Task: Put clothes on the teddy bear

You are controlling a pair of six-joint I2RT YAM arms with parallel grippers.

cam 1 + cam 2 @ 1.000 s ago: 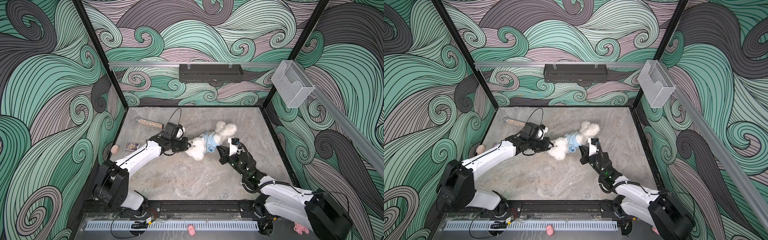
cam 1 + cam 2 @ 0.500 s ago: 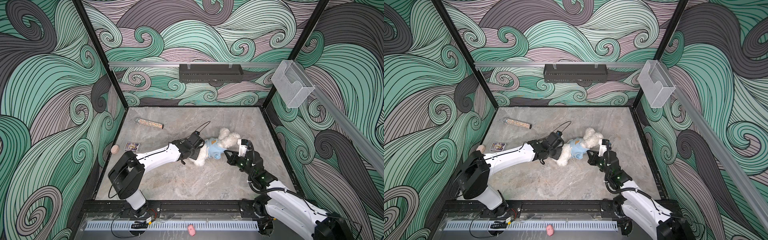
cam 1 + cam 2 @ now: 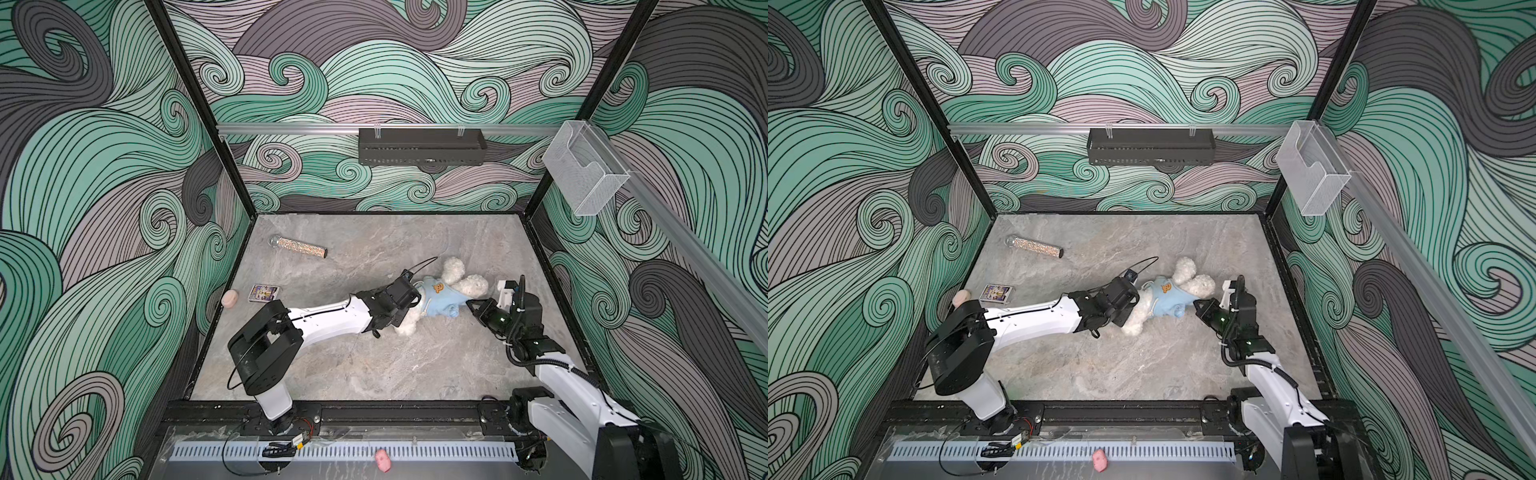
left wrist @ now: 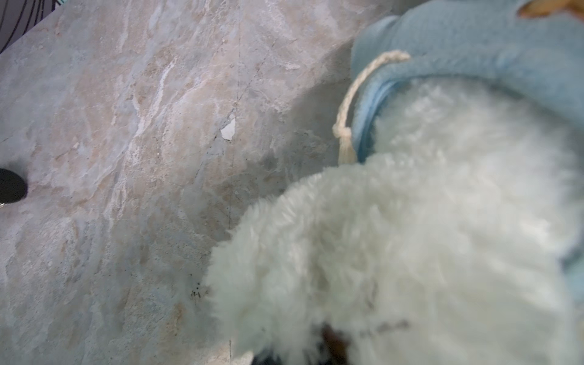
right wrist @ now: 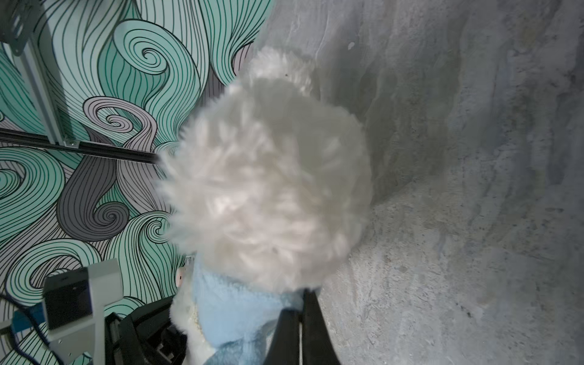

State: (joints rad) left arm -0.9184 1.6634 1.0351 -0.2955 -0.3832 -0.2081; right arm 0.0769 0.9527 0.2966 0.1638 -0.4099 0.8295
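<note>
Clamping the bear's (image 3: pixel 471 285) head, the left gripper (image 3: pixel 409 311) was closed. The right gripper (image 3: pixel 468 304) pinched the shirt's (image 3: pixel 438 297) edge, fingers together.

The left arm stretches low and far out from its base, its left claw (image 3: pixel 410 311) closed with the fingertips hidden. The right arm folds at the elbow and reaches toward it, right claw (image 3: pixel 469 303) pinched tight, tips pointing at the left claw, near but apart.
</note>
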